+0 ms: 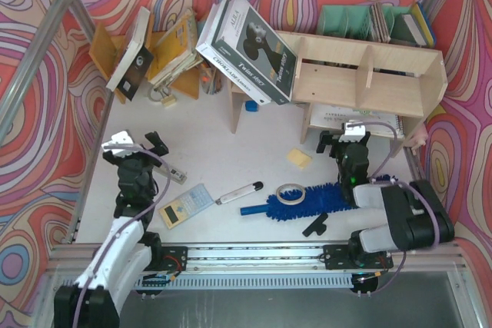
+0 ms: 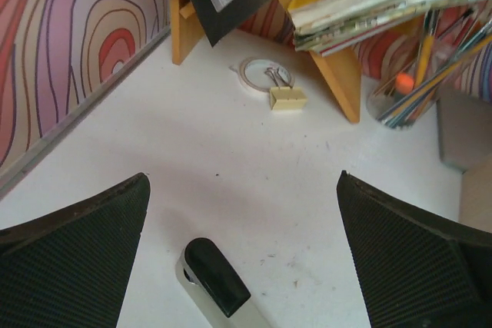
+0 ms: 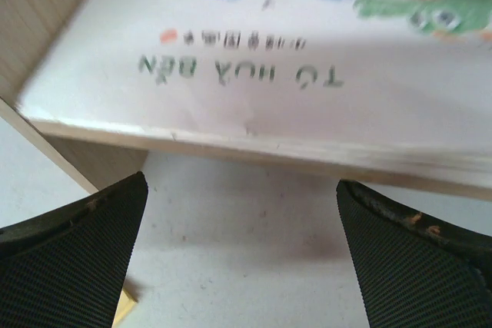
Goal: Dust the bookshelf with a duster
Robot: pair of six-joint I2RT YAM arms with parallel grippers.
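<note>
Right gripper (image 1: 344,140) spread; duster (image 1: 315,200) tip hidden

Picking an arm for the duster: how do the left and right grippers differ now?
The right gripper sits before the bookshelf, facing a flat book; the left gripper faces leaning books, far left. The duster lies near the right gripper, far from the left gripper. Both are open and empty.

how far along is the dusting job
Nothing done yet: the duster lies untouched in front of the bookshelf. In hand: nothing; the left tool and right tool are both open and empty. Left: pick up the duster, wipe the shelves.
</note>
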